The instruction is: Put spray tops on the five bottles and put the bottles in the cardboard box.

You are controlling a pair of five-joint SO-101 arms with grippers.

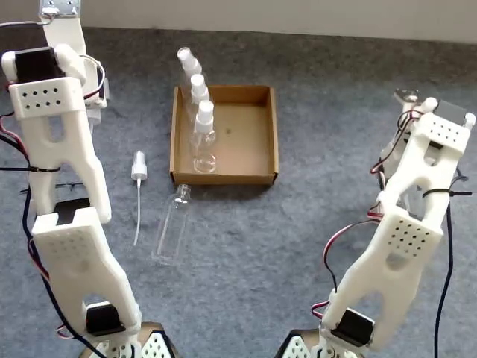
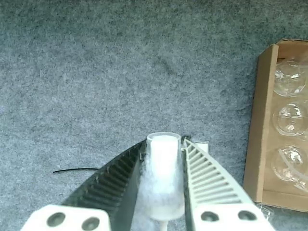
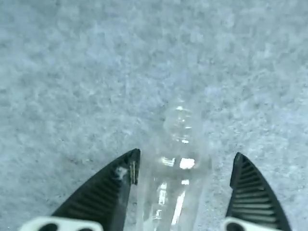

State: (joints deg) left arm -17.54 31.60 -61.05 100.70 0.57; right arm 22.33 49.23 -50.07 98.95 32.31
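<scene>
Left wrist view: left gripper [image 2: 163, 143] pinches spray top [image 2: 162, 180]; right wrist view: right gripper [image 3: 186, 155] spread around bottle [image 3: 174, 197].

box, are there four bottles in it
No, just three bottles stand in the box, lined up along one wall.
</scene>
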